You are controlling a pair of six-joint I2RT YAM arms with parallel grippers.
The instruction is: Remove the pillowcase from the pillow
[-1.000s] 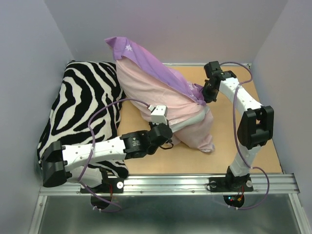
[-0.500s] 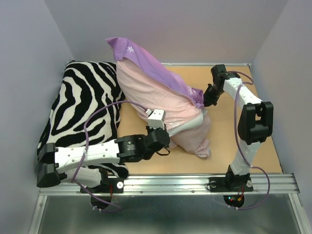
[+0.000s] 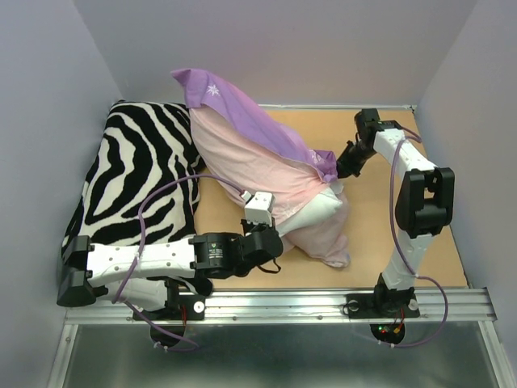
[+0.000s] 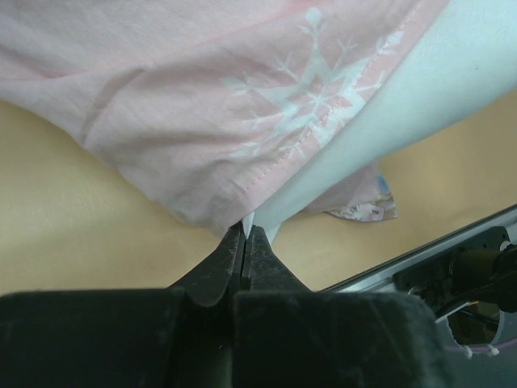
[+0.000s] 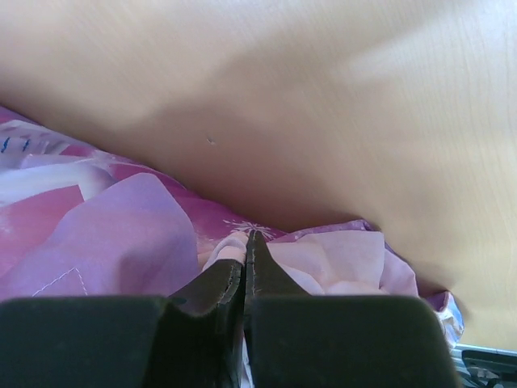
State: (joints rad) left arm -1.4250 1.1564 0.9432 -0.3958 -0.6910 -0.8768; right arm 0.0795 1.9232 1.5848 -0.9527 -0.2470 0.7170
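Left gripper [image 4: 246, 231], clamped on the pillow [image 3: 319, 210] corner, is dragging nearer; right gripper [image 3: 346, 166], pinching the pillowcase [image 3: 242, 158], is holding nearly still.

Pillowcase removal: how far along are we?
Early-to-mid. Done: a white corner of the pillow pokes out of the pillowcase opening. In hand: left gripper pinches that corner, right gripper is shut on the pillowcase's purple fabric. Remaining: most of the pillow is covered.
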